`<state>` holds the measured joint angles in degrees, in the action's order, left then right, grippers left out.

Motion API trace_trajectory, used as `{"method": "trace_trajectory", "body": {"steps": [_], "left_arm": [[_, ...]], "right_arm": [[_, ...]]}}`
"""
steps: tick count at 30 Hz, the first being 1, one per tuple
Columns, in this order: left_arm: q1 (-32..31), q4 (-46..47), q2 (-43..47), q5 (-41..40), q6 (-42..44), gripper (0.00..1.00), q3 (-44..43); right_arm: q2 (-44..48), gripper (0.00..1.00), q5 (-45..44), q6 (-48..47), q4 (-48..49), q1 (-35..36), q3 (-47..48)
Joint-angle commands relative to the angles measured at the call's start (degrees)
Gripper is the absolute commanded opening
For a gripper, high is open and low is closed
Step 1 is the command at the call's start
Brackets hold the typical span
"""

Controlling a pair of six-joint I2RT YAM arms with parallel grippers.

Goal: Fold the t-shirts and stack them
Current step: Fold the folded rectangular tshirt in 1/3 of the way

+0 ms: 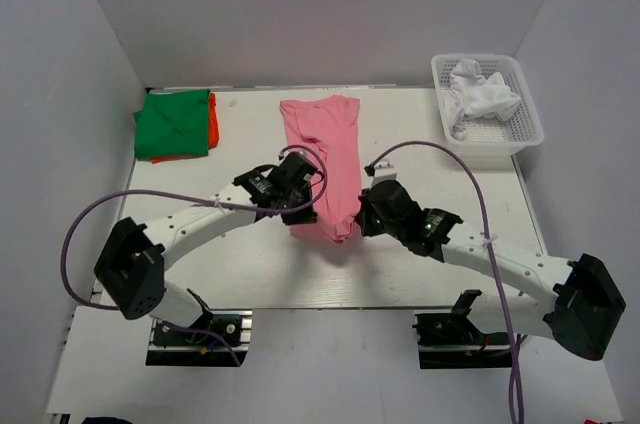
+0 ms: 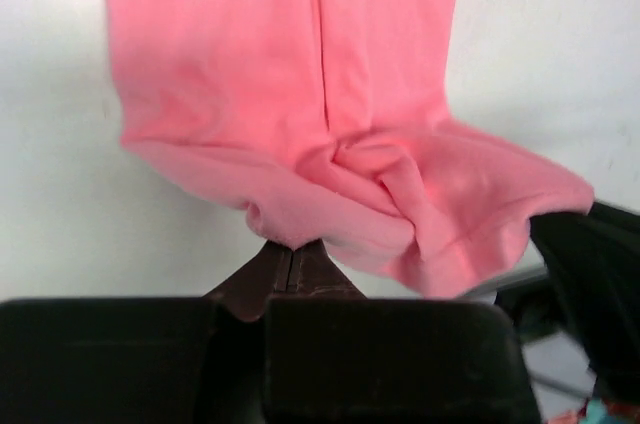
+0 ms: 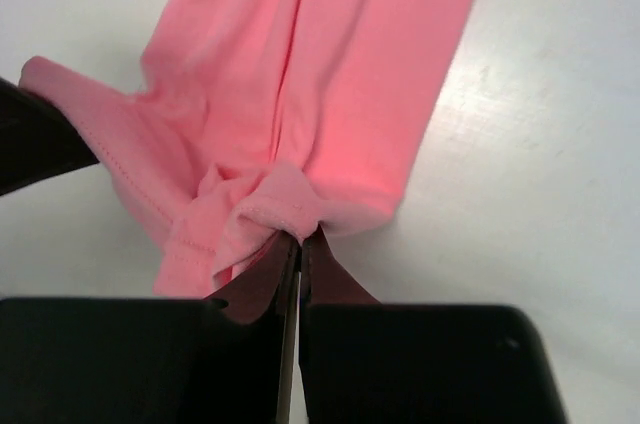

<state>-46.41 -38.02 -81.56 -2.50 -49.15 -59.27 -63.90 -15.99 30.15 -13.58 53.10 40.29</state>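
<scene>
Left gripper (image 2: 290, 249) and right gripper (image 3: 298, 239) pinch near end of pink t-shirt (image 1: 325, 139), centre of table (image 1: 230, 269), narrowed lengthwise; cross-fold pending, I'd say. Green t-shirt (image 1: 170, 124) on orange t-shirt (image 1: 212, 122), far-left, looks done — white t-shirt (image 1: 482, 94) in basket (image 1: 530, 132).

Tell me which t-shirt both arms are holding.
The pink t-shirt, stretched mid-table, its near hem pinched by the left fingers and right fingers. The green t-shirt and orange t-shirt lie stacked far left; the white t-shirt sits in the basket.
</scene>
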Motion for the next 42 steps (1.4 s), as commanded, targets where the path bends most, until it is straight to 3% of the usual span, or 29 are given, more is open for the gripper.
{"method": "trace_trajectory", "body": {"steps": [1, 6, 18, 26, 39, 42], "left_arm": [[1.9, -4.7, -4.6, -8.1, 0.6, 0.00, -8.2], [6.8, -7.3, -12.9, -10.1, 3.0, 0.00, -20.1], [14.5, -6.5, -25.0, -7.3, 9.7, 0.00, -35.3], [18.1, -4.6, -31.1, -3.8, 11.5, 0.00, -38.2], [21.2, -1.1, -38.1, 1.4, 9.4, 0.00, -40.7], [22.4, 0.8, -39.5, 1.4, 6.2, 0.09, -40.8]], "right_arm": [[-4.2, 0.00, -8.3, -3.5, 1.5, -2.6, 5.8], [-10.6, 0.00, -8.1, -6.8, 5.8, -7.6, 12.8], [-26.1, 0.00, -1.4, -12.2, 9.9, -16.9, 26.5], [-34.7, 0.00, 5.3, -12.7, 9.8, -20.7, 32.6], [-45.8, 0.00, 9.1, -11.9, 10.5, -23.6, 37.5], [-48.7, 0.00, 8.2, -10.8, 11.6, -24.1, 39.2]]}}
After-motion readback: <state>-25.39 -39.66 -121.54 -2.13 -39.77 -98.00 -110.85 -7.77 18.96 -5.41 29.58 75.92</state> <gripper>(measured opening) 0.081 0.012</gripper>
